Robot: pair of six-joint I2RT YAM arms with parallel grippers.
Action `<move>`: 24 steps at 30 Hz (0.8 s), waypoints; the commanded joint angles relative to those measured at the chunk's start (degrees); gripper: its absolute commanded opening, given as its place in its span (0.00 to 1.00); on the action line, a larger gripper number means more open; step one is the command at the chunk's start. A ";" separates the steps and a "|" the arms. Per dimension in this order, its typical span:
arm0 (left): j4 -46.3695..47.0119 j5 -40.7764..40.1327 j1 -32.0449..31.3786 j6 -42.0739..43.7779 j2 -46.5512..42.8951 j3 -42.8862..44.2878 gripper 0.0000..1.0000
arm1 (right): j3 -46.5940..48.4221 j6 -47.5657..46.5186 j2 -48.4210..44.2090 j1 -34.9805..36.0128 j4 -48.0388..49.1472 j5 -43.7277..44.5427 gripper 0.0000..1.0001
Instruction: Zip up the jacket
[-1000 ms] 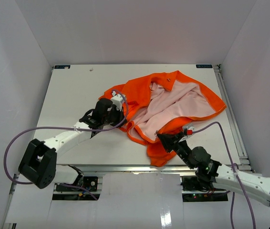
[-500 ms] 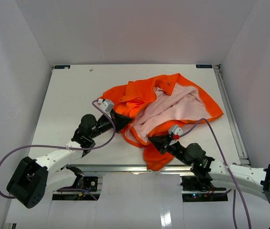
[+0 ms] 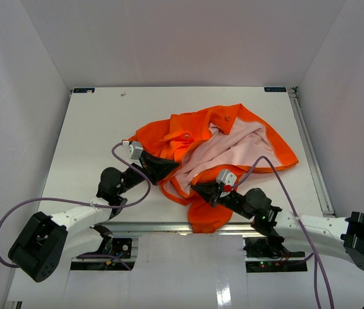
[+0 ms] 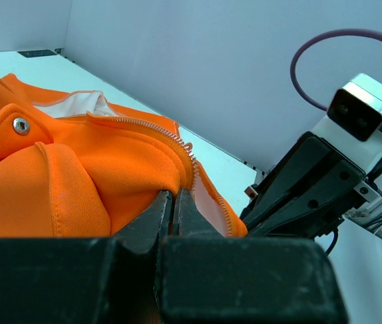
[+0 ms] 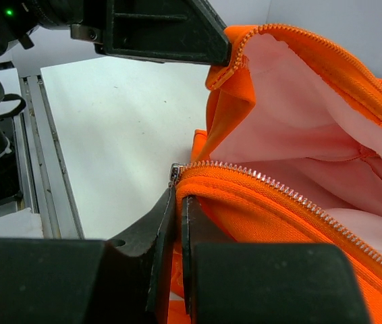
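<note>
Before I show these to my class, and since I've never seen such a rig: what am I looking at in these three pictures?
Two robot arms are bolted at the near edge of a table. The wide picture looks down from above and behind them. The other two come from a camera on each wrist, looking along that arm's fingers. An orange jacket with pink lining lies crumpled and unzipped on the table. The left hand and right hand are each shut on a zipper edge of its open front, close together.
</note>
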 commanded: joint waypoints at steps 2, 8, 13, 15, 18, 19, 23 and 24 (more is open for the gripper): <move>8.41 3.19 -0.97 0.35 -0.49 -1.71 0.00 | 5.35 -2.59 3.55 -0.41 3.14 -1.99 0.08; 9.44 3.40 -1.77 0.92 -0.76 -2.35 0.00 | 7.49 -0.99 6.47 -1.41 4.34 -4.42 0.08; 9.69 2.94 -2.13 1.26 -1.57 -2.82 0.00 | 9.48 1.13 8.62 -1.62 4.80 -5.03 0.08; 10.50 2.94 -2.35 1.57 -1.68 -3.39 0.00 | 9.75 1.63 9.26 -1.72 5.64 -5.61 0.08; 12.29 2.73 -2.58 1.96 -1.46 -4.13 0.00 | 9.71 3.56 9.65 -1.72 6.94 -6.93 0.08; 12.50 2.70 -2.61 1.97 -1.39 -4.25 0.00 | 9.60 3.85 9.79 -1.72 7.53 -7.21 0.08; 13.52 2.94 -2.70 2.15 -1.37 -4.66 0.00 | 9.10 4.69 10.07 -1.67 9.38 -7.86 0.08; 13.75 2.98 -2.74 2.15 -1.41 -4.74 0.00 | 9.02 4.77 10.03 -1.71 9.58 -7.86 0.08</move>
